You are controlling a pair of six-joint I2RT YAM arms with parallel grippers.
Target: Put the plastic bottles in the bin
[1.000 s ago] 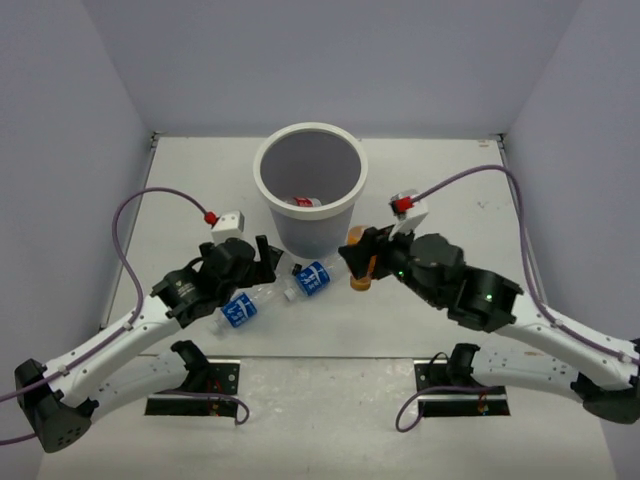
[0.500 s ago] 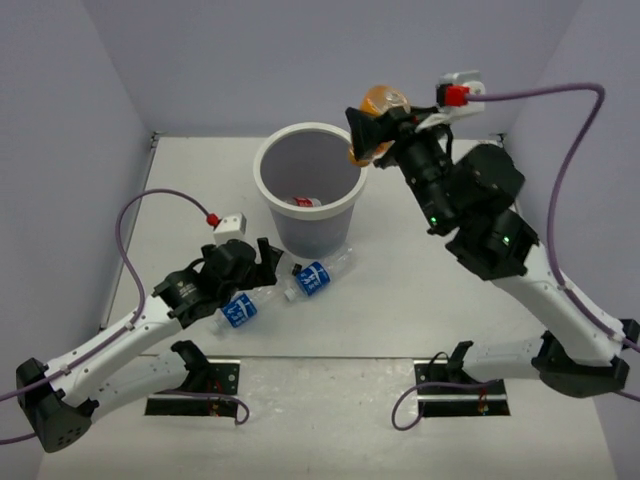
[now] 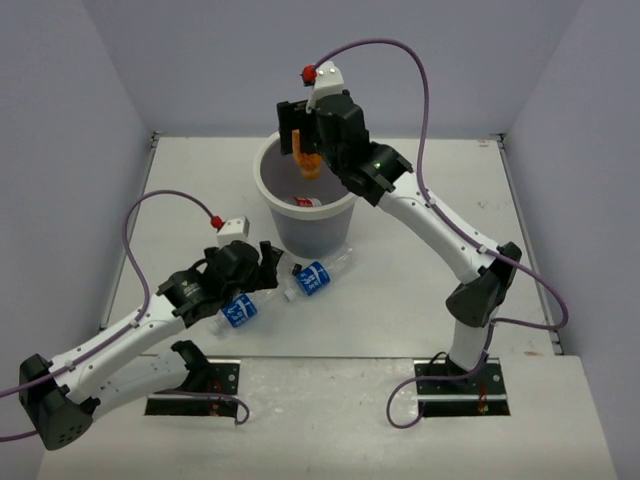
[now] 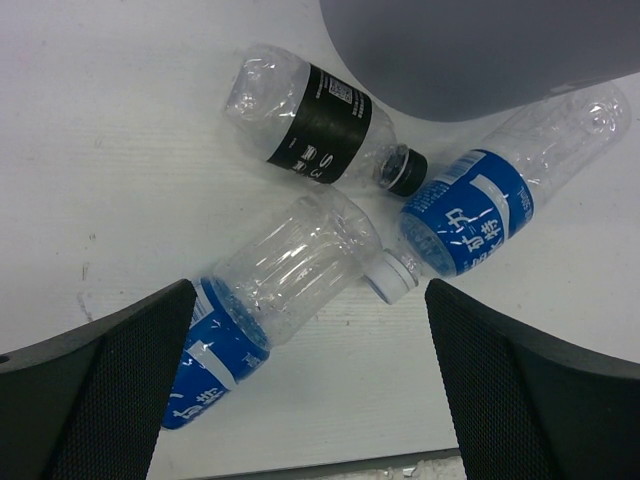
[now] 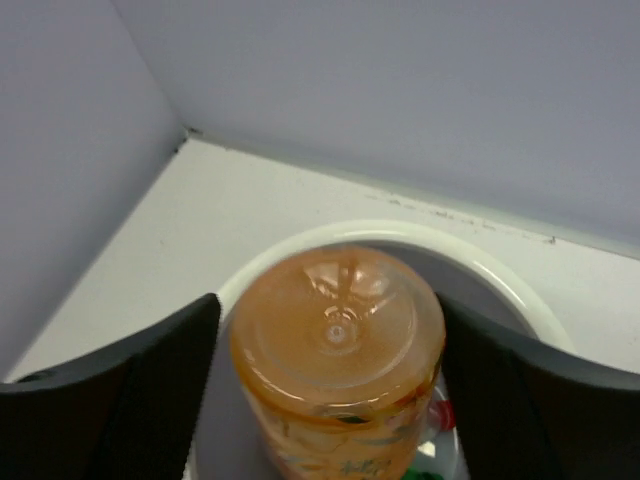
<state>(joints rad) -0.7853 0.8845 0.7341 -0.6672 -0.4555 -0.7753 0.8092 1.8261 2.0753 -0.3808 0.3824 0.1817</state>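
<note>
Lilac walls (image 3: 200,60), grey-white bench (image 3: 430,220), bin (image 3: 262,170) standing mid-bench

right claw (image 3: 303,135) sits over the bin's mouth, letting go of the orange bottle (image 5: 338,375). Bottle's long axis is roughly vertical, base up toward the wrist cam, neck end down into the opening. Wrist view shows the bin rim ringing the bottle, so I'd judge the drop line falls inside the rim: letting go is already under way for this 1

1 red-white label bottle (image 3: 305,202) already lies on the bin's floor

On the near side of the bin 3 clear bottles lie flat: dark-label bottle (image 4: 310,120) close to the bin wall, 2nd blue-label bottle (image 4: 490,200) beside it, blue-label bottle (image 4: 280,270) farthest from the bin

left claw (image 4: 308,290) is spread wide, straddling that farthest bottle, no contact visible. Its long axis runs diagonally across the jaw gap, base toward the bin and right up against the 2nd blue-label bottle, so closing may nudge the neighbour. Left arm is the nearer 1 for all 3
</note>
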